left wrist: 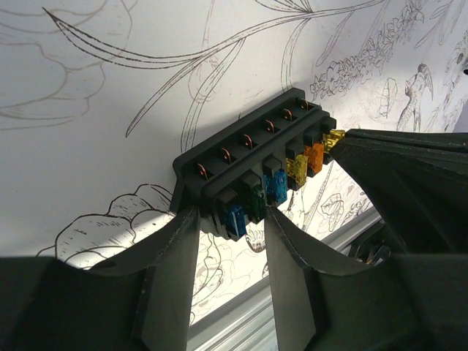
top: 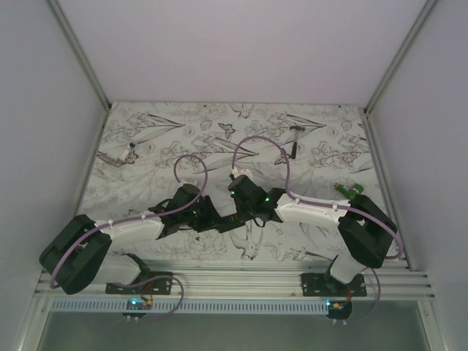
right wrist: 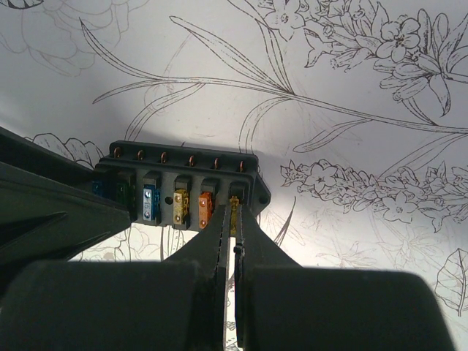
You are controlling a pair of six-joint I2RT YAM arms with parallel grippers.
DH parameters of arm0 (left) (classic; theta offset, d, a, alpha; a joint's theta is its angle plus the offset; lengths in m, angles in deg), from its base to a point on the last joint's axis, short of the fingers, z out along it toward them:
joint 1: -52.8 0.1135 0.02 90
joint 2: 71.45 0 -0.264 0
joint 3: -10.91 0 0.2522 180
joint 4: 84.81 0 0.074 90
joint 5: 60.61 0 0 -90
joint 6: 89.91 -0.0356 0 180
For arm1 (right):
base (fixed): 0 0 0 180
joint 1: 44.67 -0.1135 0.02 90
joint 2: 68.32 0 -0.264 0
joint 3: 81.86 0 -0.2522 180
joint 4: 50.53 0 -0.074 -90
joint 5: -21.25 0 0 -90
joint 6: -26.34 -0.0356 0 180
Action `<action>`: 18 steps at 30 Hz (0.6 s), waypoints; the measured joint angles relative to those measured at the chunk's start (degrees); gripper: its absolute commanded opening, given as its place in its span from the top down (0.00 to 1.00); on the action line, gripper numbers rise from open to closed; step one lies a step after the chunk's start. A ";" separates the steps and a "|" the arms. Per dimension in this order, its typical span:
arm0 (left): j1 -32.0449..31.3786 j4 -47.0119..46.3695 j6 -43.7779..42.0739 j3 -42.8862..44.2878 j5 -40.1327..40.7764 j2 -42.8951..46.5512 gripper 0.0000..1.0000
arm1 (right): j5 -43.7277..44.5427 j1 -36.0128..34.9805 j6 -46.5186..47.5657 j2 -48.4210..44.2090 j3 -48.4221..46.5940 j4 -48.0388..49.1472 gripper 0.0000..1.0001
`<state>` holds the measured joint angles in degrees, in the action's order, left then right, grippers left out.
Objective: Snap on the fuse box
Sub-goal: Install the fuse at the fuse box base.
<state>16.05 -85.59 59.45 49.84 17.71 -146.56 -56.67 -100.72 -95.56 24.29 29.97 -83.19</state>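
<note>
The fuse box point(left wrist: 248, 164) is a black block with a row of blue, green, yellow and orange fuses, held above the flowered table. My left gripper point(left wrist: 228, 219) is closing on its near end, one finger on each side. In the right wrist view the fuse box point(right wrist: 175, 175) faces me, and my right gripper point(right wrist: 234, 210) is shut on a thin yellow fuse point(right wrist: 233, 205) at the box's rightmost slot. In the top view the two grippers point(top: 213, 218) point(top: 245, 206) meet at the table's middle front and partly hide the box.
A tiny black-handled hammer point(top: 294, 143) lies at the back right. A small green object point(top: 349, 191) sits by the right arm. A small metal piece with a blue bit point(top: 123, 155) lies at the left. An aluminium rail point(top: 234, 281) runs along the near edge.
</note>
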 measured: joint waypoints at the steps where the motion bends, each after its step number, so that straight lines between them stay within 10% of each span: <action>1: 0.00 0.02 0.00 0.00 -0.02 0.00 0.60 | 0.02 0.00 0.00 0.04 0.00 0.00 1.00; 18: 0.55 0.66 -0.02 0.00 0.72 0.61 0.63 | -0.04 0.48 0.20 1.36 -0.81 -0.02 1.00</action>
<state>16.60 -84.94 59.42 49.84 18.43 -145.95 -56.71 -100.24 -95.36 25.65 29.16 -83.21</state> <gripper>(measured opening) 0.390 0.026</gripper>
